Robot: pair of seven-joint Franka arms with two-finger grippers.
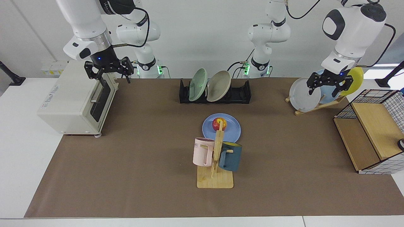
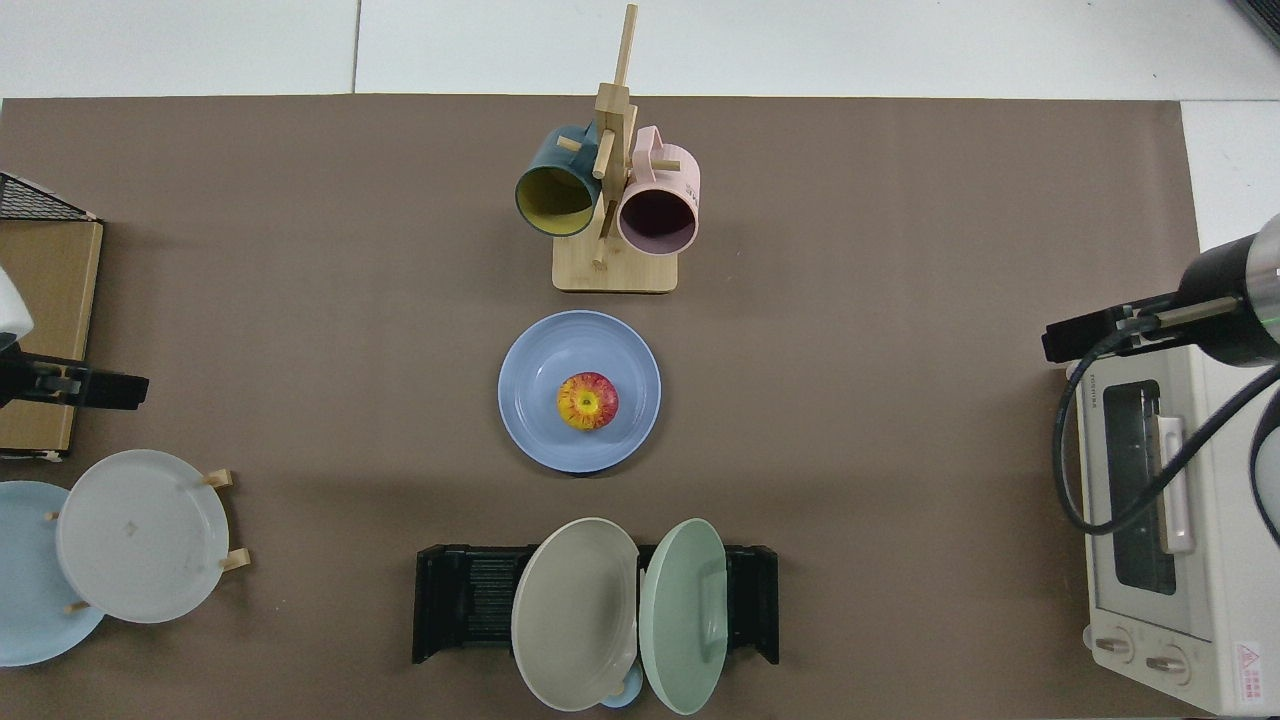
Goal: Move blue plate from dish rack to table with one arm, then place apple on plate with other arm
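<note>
White wall behind table (image 1: 132,176) w/ brown mat; apple (image 1: 219,124) on blue plate (image 1: 232,132); left pincer (image 1: 328,84), right pincer (image 1: 109,71) both released.

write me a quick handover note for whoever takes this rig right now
Right gripper: open, empty, raised above the toaster oven.
Left gripper: open, empty, hanging in front of the wooden plate stand.
Blue plate: flat on the brown mat of the table, in front of the dish rack.
Apple: resting in the plate's middle.
Done: plate out of the rack, apple on it.
Left: nothing visible; both arms clear of the plate.
</note>
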